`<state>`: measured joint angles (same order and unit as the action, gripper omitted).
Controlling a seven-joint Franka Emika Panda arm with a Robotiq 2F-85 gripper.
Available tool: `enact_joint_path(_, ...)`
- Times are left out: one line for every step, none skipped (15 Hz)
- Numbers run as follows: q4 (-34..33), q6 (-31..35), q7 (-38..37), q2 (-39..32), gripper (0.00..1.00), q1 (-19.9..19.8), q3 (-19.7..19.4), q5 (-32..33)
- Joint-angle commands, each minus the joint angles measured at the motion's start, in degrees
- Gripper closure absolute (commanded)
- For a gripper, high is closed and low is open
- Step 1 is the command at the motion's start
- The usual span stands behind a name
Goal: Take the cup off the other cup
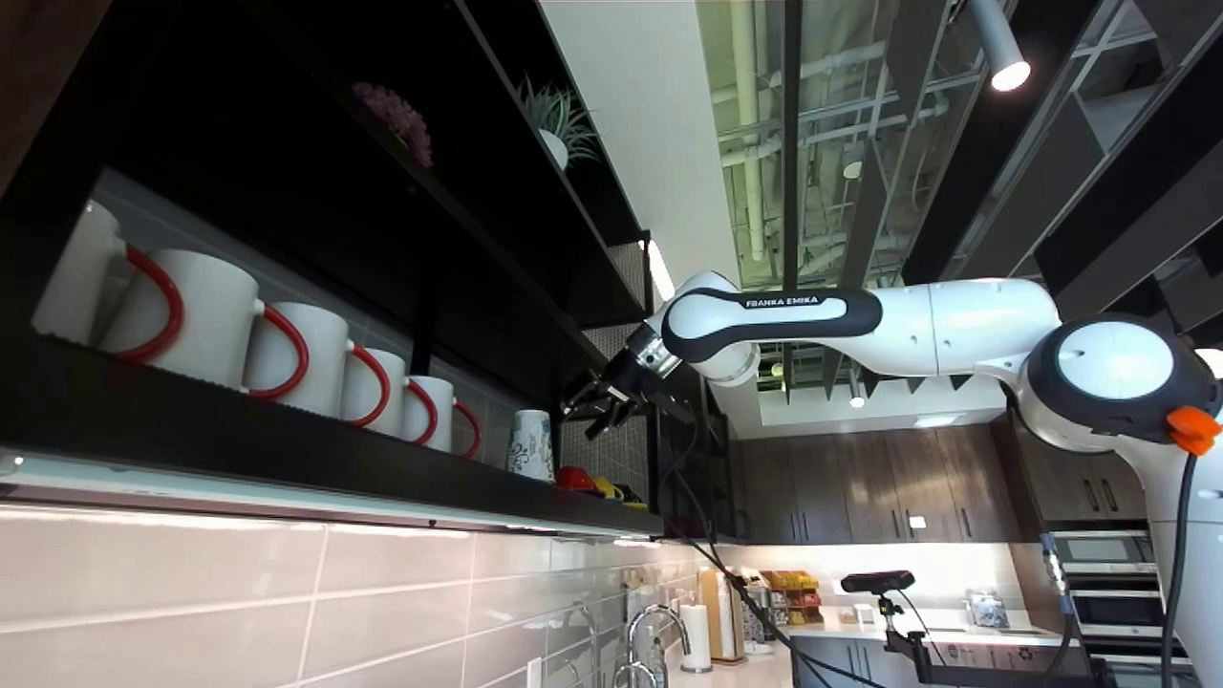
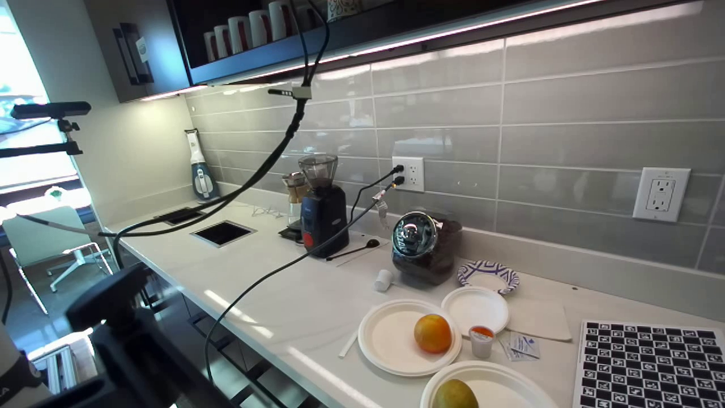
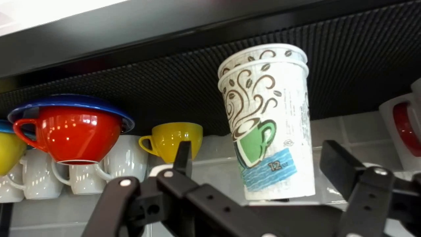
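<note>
Two white paper cups with a coffee print stand nested, rim down, on the black shelf; the wrist picture is upside down. The outer cup (image 3: 292, 125) covers most of the inner cup (image 3: 260, 56), of which only a rim band shows. The stack also shows in both exterior views as a paper cup (image 1: 530, 445), cut off at the top edge in an exterior view (image 2: 343, 8). My gripper (image 3: 258, 151) is open, with one finger on each side of the stack's base end, gaps visible. In an exterior view the gripper (image 1: 585, 417) is just beside the stack.
A red cup (image 3: 79, 135) on a blue saucer and a yellow cup (image 3: 177, 136) stand on the shelf beside the stack. White mugs with red handles (image 1: 205, 311) line the other side. An upper shelf (image 1: 459, 220) hangs above. Cables (image 1: 736, 583) trail from the arm.
</note>
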<state>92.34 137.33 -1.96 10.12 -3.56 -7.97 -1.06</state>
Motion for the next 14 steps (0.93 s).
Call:
enact_joint_path(-5.7, -1.2, -0.8, -3.8, 0.0, -0.5, 0.4, -2.5)
enact_joint_path(-6.5, -1.1, -1.2, -4.5, 0.0, -0.6, 0.4, -2.6)
enact_joint_path(-7.3, -0.6, -2.3, -5.3, 0.0, -0.8, 0.5, -2.0)
enact_joint_path(-8.1, -1.0, -2.3, -6.0, 0.0, -0.8, 0.5, -2.4)
enact_joint_path(-8.7, -0.7, -2.8, -6.5, 0.0, -0.8, 0.6, -2.1)
enact_joint_path(-9.4, -0.3, -3.3, -7.2, 0.0, -0.8, 0.7, -1.9)
enact_joint_path(-10.1, -0.3, -3.4, -7.7, 0.0, -0.8, 0.8, -2.1)
enact_joint_path(-10.7, -0.1, -3.8, -8.2, 0.0, -0.7, 0.9, -1.8)
enact_joint_path(-11.4, -0.1, -4.0, -8.7, 0.0, -0.7, 1.0, -1.7)
enact_joint_path(-12.0, 0.0, -3.9, -9.1, 0.0, -0.6, 1.2, -1.7)
enact_joint_path(-12.7, -0.2, -4.0, -9.5, 0.0, -0.6, 1.3, -1.7)
enact_joint_path(-12.8, 0.1, -4.1, -9.7, 0.0, 0.1, 0.8, -1.5)
enact_joint_path(-13.5, 0.1, -4.1, -10.1, 0.0, 0.2, 0.9, -1.4)
enact_joint_path(-14.0, 0.3, -4.2, -10.6, 0.02, 0.3, 0.9, -1.2)
